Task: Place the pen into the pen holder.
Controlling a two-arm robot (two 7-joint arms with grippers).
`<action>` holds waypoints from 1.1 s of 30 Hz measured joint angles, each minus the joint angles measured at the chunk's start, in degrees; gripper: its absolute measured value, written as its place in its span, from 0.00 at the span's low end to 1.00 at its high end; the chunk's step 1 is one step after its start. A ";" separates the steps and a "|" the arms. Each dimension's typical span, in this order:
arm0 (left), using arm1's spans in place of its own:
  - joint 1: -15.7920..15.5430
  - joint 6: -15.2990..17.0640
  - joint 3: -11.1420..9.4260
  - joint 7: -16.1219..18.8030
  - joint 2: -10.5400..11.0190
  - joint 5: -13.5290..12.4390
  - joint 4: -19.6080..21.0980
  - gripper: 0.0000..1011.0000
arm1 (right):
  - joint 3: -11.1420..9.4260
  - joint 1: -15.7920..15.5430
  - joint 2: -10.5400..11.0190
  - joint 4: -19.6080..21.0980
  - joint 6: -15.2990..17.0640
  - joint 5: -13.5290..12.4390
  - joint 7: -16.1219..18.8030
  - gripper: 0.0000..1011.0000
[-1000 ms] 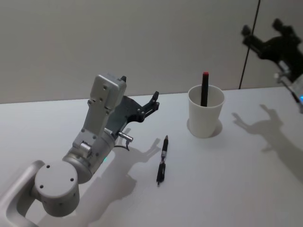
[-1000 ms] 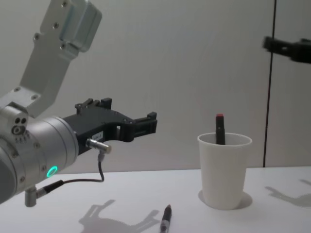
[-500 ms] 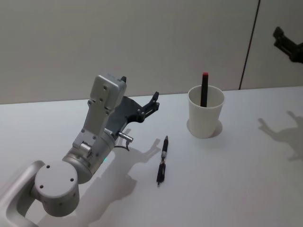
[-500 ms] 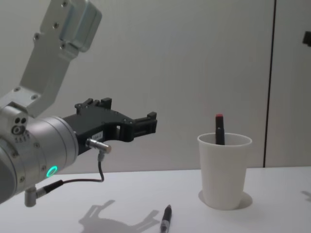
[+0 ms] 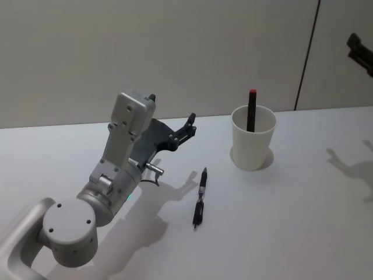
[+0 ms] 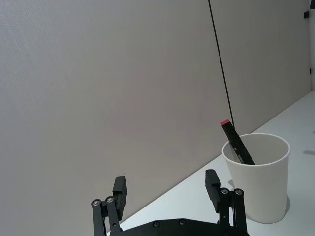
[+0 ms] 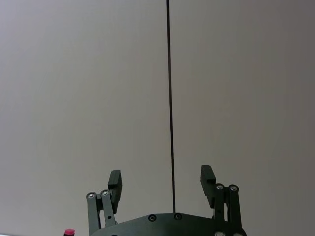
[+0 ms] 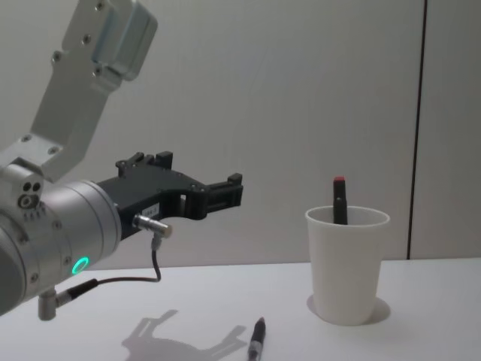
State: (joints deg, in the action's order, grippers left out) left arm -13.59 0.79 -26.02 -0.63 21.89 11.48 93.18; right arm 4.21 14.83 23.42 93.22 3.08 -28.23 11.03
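Looking down from the head camera, I see a white table [image 5: 303,227] with a dark pen [image 5: 200,197] lying flat near its middle, its length running roughly toward and away from me. Beyond the pen and to the right, well apart from it, stands the pen holder [image 5: 253,144], a plain white paper cup, upright near the back of the table. A second pen [image 5: 252,111], black with a red tip, leans inside the cup with its red end poking above the rim. My left gripper [image 5: 191,123] hangs above the table to the left of the lying pen, not touching it and pointing toward the wall. The left wrist camera shows its jaws spread wide with nothing between them. My right gripper [image 7: 161,180] is raised high at the far right edge of the head view, well away from the cup and both pens. From its own wrist camera I see its jaws spread as well and empty, facing a grey wall [image 7: 88,98] with a thin dark vertical seam.
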 joint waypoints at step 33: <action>6.64 6.48 0.71 0.25 4.21 10.15 4.86 0.99 | -0.57 -0.72 0.69 0.97 0.53 -0.35 -0.30 0.99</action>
State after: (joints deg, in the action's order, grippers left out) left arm -6.94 7.27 -25.31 -0.38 26.11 21.63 98.04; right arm 3.64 14.11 24.11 94.20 3.61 -28.58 10.73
